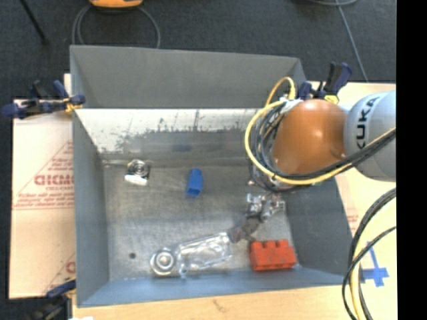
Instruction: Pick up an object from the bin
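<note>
Four loose things lie in the grey bin point(90, 199): a small silver-and-white piece point(137, 172) at back left, a blue block point(194, 182) mid-floor, a clear plastic container point(200, 253) with a silver cap lying along the near wall, and a red toy brick point(272, 255) at near right. The gripper point(243, 231) is down near the floor, between the right end of the clear plastic container and the red toy brick's upper-left corner, close to both. Can't tell how far it's open or whether it has hold of anything.

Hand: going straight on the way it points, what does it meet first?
Likely the bin floor just below the hand, between the clear plastic container and the red toy brick; depth is unclear.
</note>
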### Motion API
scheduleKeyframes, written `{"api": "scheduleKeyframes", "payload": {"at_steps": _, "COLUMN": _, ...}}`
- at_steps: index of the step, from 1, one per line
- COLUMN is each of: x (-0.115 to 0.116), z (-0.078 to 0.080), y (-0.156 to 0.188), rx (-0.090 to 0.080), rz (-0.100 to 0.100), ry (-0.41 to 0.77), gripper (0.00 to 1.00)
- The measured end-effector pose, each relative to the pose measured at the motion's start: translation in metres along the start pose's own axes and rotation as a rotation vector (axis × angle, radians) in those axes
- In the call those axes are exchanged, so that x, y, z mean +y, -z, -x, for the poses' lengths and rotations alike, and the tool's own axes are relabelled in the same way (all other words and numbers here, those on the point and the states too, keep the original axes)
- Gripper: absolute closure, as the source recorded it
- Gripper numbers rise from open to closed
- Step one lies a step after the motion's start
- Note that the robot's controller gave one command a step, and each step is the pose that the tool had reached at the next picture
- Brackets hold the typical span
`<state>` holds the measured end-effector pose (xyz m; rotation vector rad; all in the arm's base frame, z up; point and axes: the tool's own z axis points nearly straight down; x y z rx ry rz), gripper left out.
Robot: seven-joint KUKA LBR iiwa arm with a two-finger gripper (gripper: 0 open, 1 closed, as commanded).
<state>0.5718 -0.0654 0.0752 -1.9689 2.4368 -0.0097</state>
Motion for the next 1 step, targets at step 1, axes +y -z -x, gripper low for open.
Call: {"api": "scheduleKeyframes", "payload": {"at_steps": 1, "x": -0.0071, "z": -0.0004, "y": 0.1703, "rx": 0.001, "rz": -0.001, "ry": -0.032, "gripper": 1.0}}
